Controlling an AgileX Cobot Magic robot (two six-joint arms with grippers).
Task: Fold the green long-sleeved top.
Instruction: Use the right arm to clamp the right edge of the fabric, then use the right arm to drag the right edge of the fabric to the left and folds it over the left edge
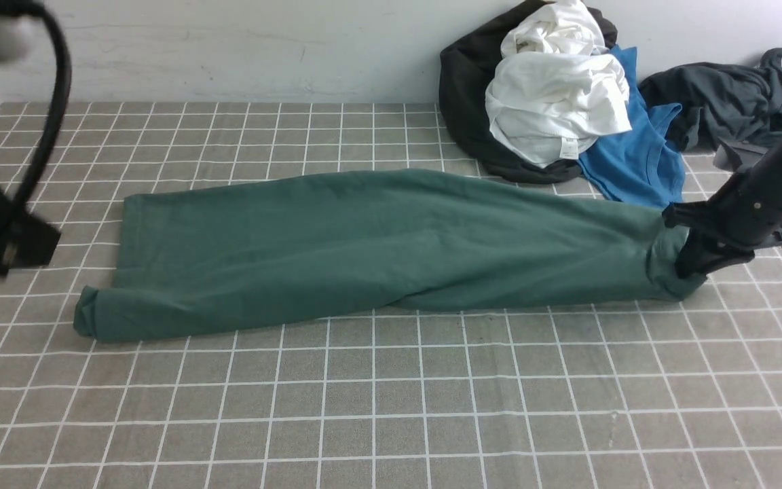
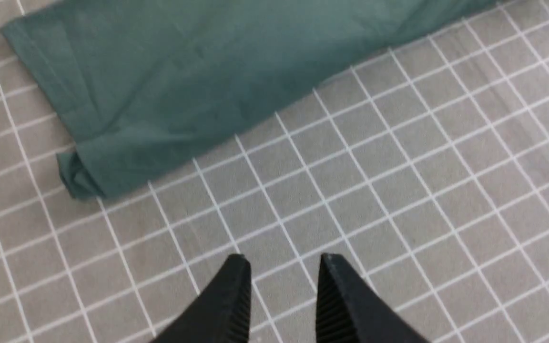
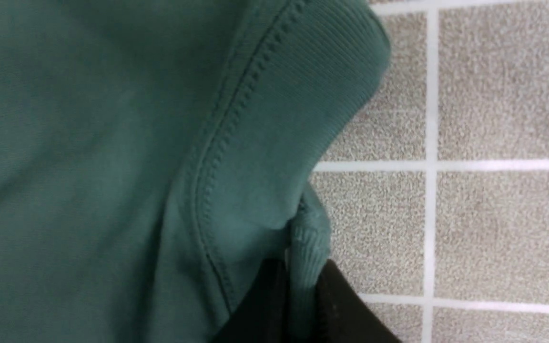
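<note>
**Grip on the right end, cross-fold to come**

Right gripper (image 3: 300,286): my jaws are clenched on a ribbed fold at the edge of the top (image 3: 88,143), a thin ridge of cloth pinched between them, low over the mat (image 3: 493,95). Left gripper (image 2: 284,267): my jaws stand apart with nothing between them, hanging over bare mat just off the top's near left corner and not touching it.

I judge the lengthwise folding done, since the top lies as one narrow band with no sleeve showing. The step in hand looks like the cross-fold, with my right side gripping the end that has to travel. The next move calls for lifting that end clear of the mat, carrying it leftward over the band, and laying it square on the far end without dragging the layers beneath. My free gripper could pin or take the left corner.

The band's long axis runs left to right across me, its left end a little nearer to me and rolled at the corner. I cannot tell collar from hem; no logo shows. A clothes pile (image 1: 561,109) sits behind the right end, its blue cloth touching the top's back edge.
</note>
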